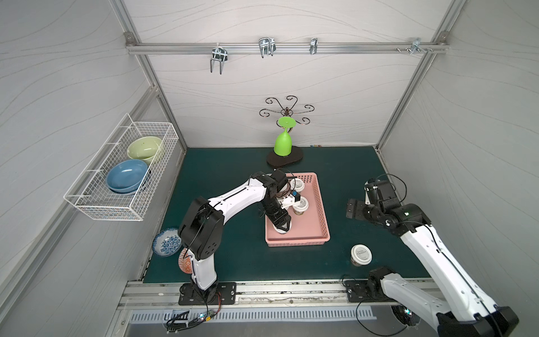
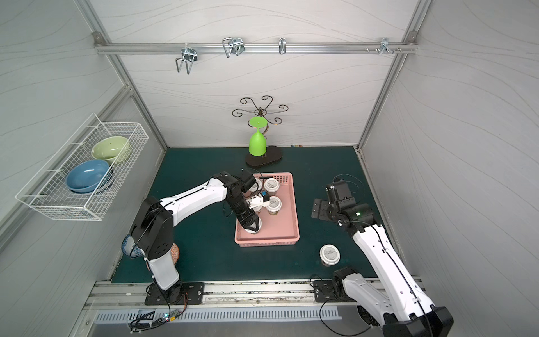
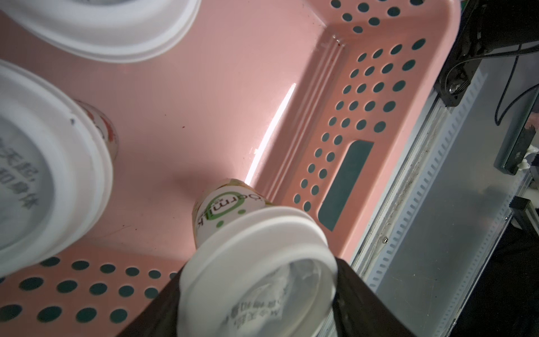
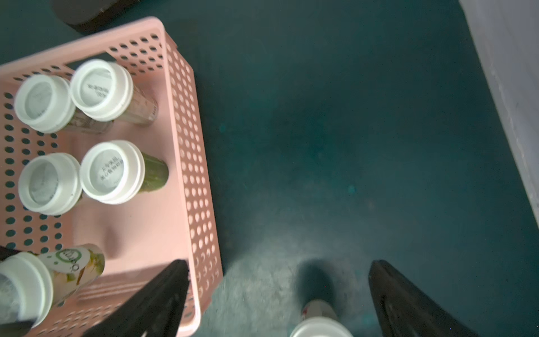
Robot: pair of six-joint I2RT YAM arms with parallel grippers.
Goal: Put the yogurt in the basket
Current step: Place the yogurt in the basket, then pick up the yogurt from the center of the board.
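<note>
Pink plastic basket [image 3: 329,87] surrounds the yogurt cup [image 3: 230,216] clenched by its white lid [image 3: 262,233] in the left jaws, leaning low over the basket floor; released at that lean, it could topple into the four upright cups [image 4: 112,172] just beyond the jaws. Empty right jaws gape near another cup [image 1: 361,254] standing on the dark green bench [image 1: 233,262], grey panel walls [image 1: 291,87] closing the booth behind.

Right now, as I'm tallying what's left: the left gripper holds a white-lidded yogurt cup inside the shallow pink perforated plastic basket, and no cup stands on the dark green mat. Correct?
Not quite: one white-lidded yogurt cup stands on the dark green mat, outside the pink perforated basket; both top views show it. The left gripper does hold a second cup inside the basket.
</note>
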